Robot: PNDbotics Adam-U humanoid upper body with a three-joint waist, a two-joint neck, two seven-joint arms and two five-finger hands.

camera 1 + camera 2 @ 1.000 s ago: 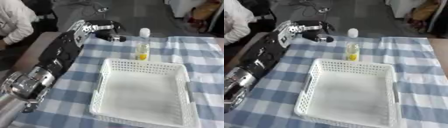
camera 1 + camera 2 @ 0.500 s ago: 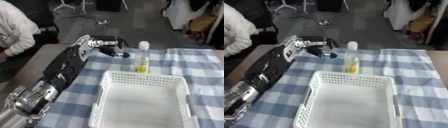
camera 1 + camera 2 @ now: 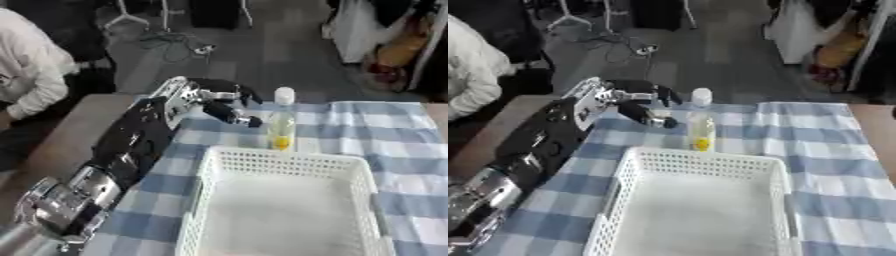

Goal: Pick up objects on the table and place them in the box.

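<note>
Standing upright on the blue-and-white checked tablecloth (image 3: 385, 135), just behind the far rim of the white basket (image 3: 289, 210), a clear bottle (image 3: 281, 125) with a white cap and a yellow label patch low on its side. Reaching in just left of the bottle at about mid-height, the left hand (image 3: 214, 100), fingers (image 3: 234, 115) spread apart and partly curled toward it, thumb and fingers not closed on anything and seemingly short of contact, though the gap cannot be judged exactly. Best done, probably, by bringing the open fingers round the bottle's body low enough not to tip it, closing thumb against fingers across the middle, lifting straight up to clear the far rim, then lowering into the empty basket. Worth watching: a tall, narrow bottle, likely to topple from a sideways nudge. No right hand in either view. No brand or legible writing visible on bottle, basket or cloth.
</note>
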